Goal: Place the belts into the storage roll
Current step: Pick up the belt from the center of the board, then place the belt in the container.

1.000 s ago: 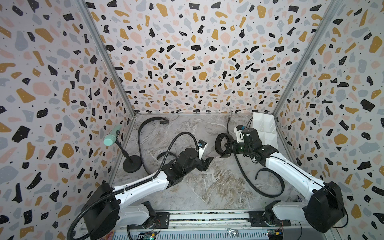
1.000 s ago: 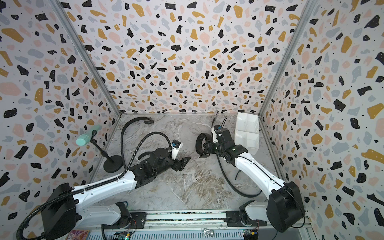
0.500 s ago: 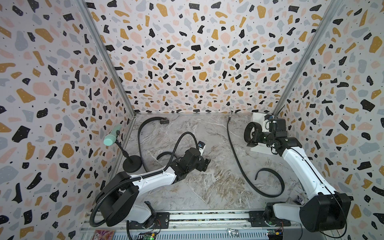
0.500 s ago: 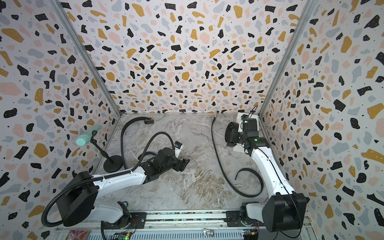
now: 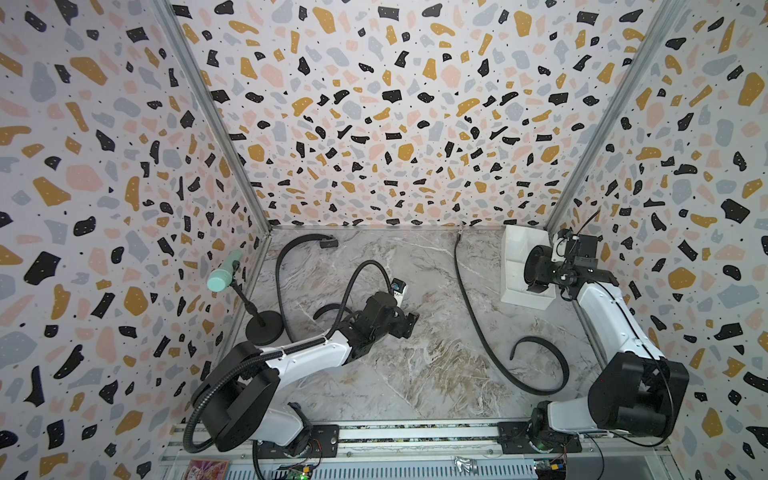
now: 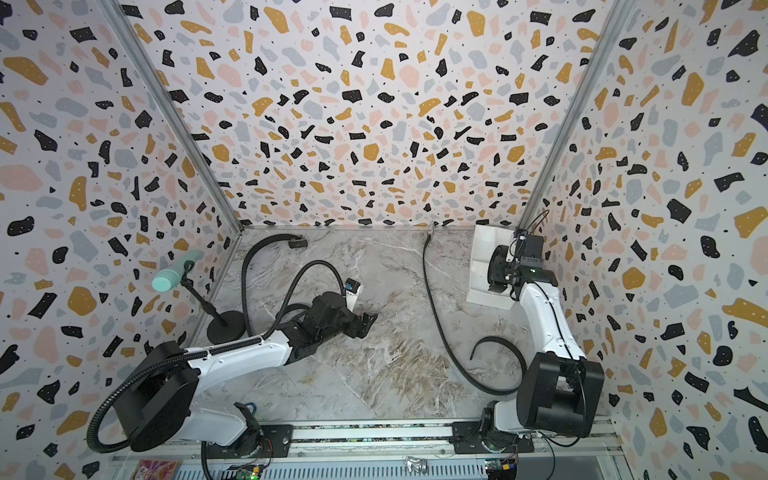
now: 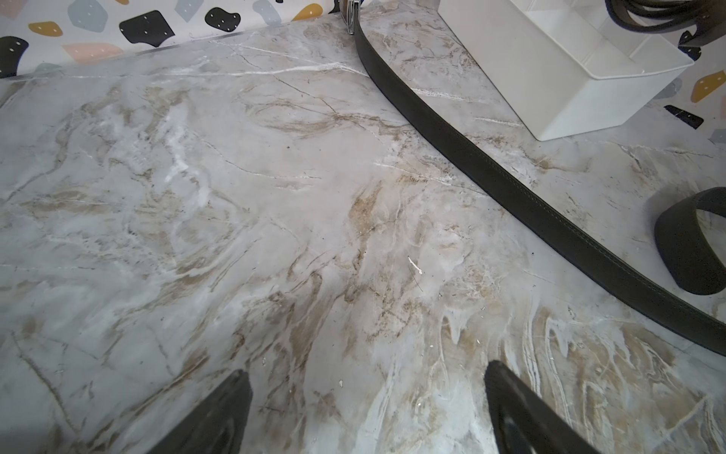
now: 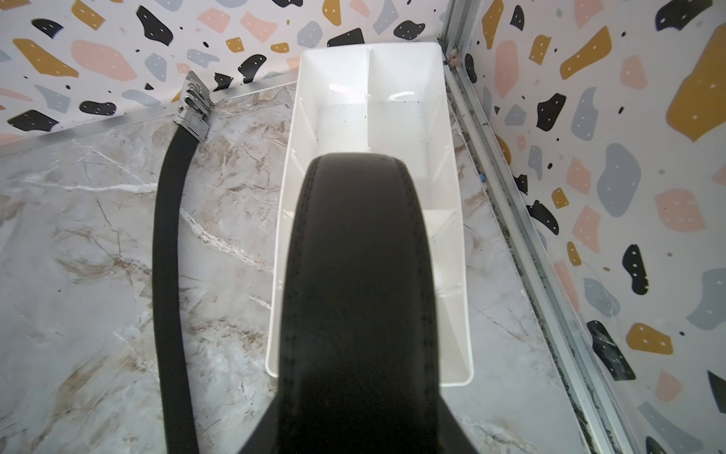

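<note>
Belt (image 8: 353,275) between fingers (image 8: 451,440), now over box (image 8: 334,78)

Bright, even light, soft shadows, small glints in storage roll (image 8: 400,78).

No legible text, label, brand or number found; print on the coloured card (image 5: 206,471) at the front rail is unreadable

- Belts (image 7: 510,186) are shown black; one buckle (image 8: 192,108) silver.
- Storage roll (image 8: 408,74) is shown white.
- Tabletop (image 7: 196,196) is veined grey-beige.
- Walls (image 5: 374,104) are speckled black, ochre, pink.
</note>
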You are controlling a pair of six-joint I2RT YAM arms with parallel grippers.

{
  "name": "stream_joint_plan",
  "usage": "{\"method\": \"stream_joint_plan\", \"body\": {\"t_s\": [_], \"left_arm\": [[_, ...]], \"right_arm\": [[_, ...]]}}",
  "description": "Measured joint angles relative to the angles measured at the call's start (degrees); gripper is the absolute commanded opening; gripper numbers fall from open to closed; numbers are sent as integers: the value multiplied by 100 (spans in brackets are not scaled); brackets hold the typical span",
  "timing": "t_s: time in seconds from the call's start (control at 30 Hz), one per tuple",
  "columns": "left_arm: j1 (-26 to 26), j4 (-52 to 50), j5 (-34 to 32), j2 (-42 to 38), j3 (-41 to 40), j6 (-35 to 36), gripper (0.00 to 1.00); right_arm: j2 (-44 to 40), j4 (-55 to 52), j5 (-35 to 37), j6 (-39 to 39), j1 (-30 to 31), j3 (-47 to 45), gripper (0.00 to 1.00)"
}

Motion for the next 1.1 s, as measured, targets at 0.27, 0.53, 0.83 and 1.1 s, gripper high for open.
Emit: {"method": "stream_joint_plan", "body": {"t_s": [0.27,0.53,0.83,1.1], "left_arm": [[52,57,85,2,-61,-4,89],[79,57,96,181,-61,-24,90],[83,57,142,398,-37,-96,90],[87,59,258,697,79,-103,91]], "right_arm": [[546,452,26,-267,-407,382,18],[1237,1174,26,-393,-459,944,18],[1687,2280,146,-485,-481,824,18],[1690,3606,151,-592,-479,470,17]]}}
